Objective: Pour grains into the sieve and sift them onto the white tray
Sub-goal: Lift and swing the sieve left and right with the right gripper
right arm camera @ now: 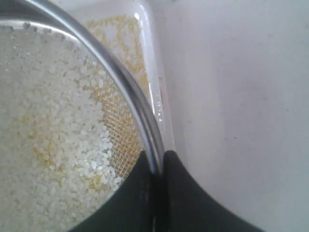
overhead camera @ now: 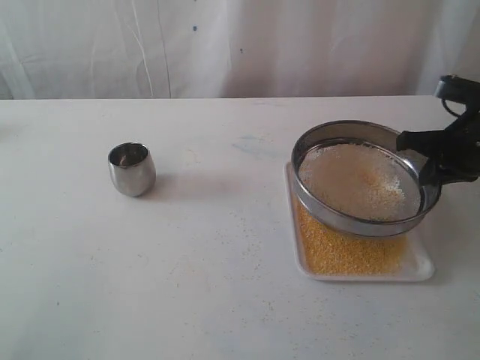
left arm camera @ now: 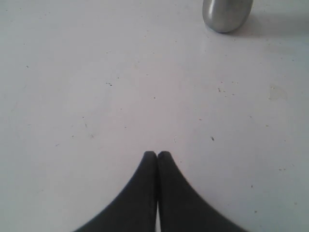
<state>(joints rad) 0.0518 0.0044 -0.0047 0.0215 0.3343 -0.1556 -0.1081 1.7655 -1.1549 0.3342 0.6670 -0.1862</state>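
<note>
The sieve (overhead camera: pixel 358 180), a wide steel ring with a mesh bottom, hangs tilted above the white tray (overhead camera: pixel 424 268). My right gripper (overhead camera: pixel 433 171) is shut on its right rim (right arm camera: pixel 126 84), one finger inside the ring and one outside. Pale whitish grains (right arm camera: pixel 58 154) lie on the mesh. Fine yellow grains (overhead camera: pixel 341 251) cover the tray beneath. The small steel cup (overhead camera: pixel 132 169) stands upright on the left of the table, and its base (left arm camera: pixel 227 14) shows in the left wrist view. My left gripper (left arm camera: pixel 157 154) is shut and empty over bare table, apart from the cup.
The white table (overhead camera: pixel 225 285) has a pale curtain (overhead camera: pixel 225 45) behind it. Small dark specks dot the table surface (left arm camera: pixel 212 138). The tray's clear rim (right arm camera: pixel 154 72) runs just outside the sieve wall.
</note>
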